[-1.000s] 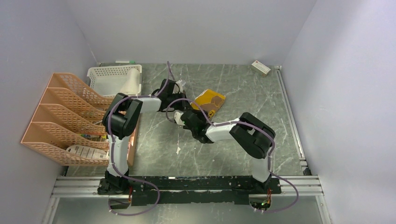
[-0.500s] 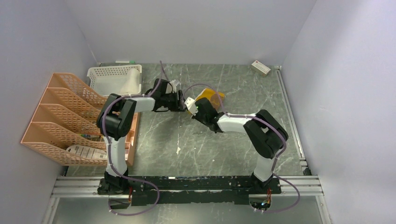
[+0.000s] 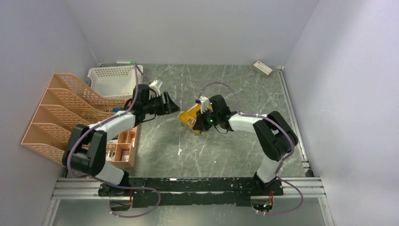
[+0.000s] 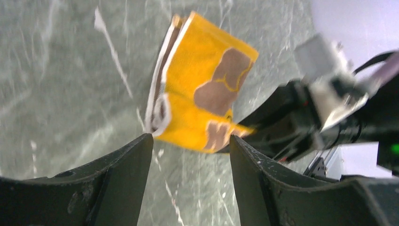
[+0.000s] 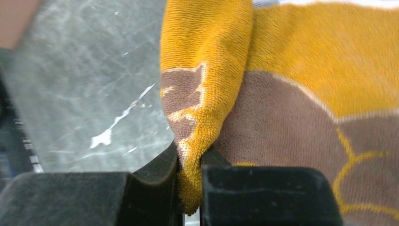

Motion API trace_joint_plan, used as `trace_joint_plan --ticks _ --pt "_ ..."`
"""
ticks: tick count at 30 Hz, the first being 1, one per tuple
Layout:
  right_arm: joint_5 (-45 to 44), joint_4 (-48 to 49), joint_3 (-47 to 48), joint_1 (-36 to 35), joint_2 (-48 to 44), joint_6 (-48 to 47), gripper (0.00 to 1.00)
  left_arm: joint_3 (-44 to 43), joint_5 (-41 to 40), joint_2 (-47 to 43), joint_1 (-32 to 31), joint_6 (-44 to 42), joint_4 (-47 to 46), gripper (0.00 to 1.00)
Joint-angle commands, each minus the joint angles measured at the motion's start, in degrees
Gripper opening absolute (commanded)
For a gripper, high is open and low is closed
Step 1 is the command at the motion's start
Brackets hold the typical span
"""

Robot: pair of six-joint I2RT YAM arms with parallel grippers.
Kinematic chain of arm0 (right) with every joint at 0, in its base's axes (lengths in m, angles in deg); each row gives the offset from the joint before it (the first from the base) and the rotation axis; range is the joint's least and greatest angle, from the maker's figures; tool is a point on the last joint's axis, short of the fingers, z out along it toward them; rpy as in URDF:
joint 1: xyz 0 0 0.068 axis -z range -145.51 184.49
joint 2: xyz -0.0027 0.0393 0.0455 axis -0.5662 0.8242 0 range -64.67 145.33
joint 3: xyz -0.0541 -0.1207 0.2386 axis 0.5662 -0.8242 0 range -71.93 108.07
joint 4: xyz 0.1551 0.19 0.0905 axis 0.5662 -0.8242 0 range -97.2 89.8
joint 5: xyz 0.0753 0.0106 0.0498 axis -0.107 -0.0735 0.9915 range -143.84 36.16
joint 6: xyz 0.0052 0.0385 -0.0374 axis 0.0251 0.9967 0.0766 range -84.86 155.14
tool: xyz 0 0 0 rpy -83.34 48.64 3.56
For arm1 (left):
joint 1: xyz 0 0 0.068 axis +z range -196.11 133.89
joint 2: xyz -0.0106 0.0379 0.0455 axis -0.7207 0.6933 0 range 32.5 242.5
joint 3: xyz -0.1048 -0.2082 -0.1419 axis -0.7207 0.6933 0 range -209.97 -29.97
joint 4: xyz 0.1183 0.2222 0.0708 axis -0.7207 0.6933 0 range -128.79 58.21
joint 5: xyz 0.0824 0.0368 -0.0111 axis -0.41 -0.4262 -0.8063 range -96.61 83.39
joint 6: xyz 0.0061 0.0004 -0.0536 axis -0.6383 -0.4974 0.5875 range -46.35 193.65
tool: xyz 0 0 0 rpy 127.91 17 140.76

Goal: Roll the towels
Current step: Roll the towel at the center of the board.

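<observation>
Nothing legible anywhere — the small box by the far wall is too tiny to read.

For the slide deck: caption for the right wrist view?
Right gripper shut on a fold of the mustard-yellow towel, grey marbled table behind.

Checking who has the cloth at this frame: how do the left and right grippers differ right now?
The left gripper stands open; the right gripper is shut. The left gripper holds nothing, with the yellow towel just ahead of it; the right gripper pinches a fold of that towel. Both face the towel, from opposite sides.
</observation>
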Motion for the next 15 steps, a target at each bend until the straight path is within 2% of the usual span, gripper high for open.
trace_joint_plan --ticks 1,4,7,11,15 --pt "13.9 20.6 -8.3 4.3 -3.5 22.8 0.0 7.5 -2.1 -5.7 -0.4 2.0 -1.4 0.71" --pt "17.5 39.5 -15.7 7.6 -3.1 37.2 0.0 11.3 -3.6 -8.5 -0.7 2.8 -2.4 0.72" --pt "21.0 51.1 -18.2 8.5 1.2 46.8 0.0 13.3 -4.8 -7.3 -1.5 5.4 -6.1 0.71" --pt "21.6 57.9 -19.5 8.6 5.5 51.5 0.0 14.4 -6.9 -2.4 -4.5 11.7 -15.7 0.72" --pt "20.7 56.0 -19.8 8.5 5.5 49.9 0.0 13.2 -9.5 2.4 -7.8 16.5 -22.6 0.76"
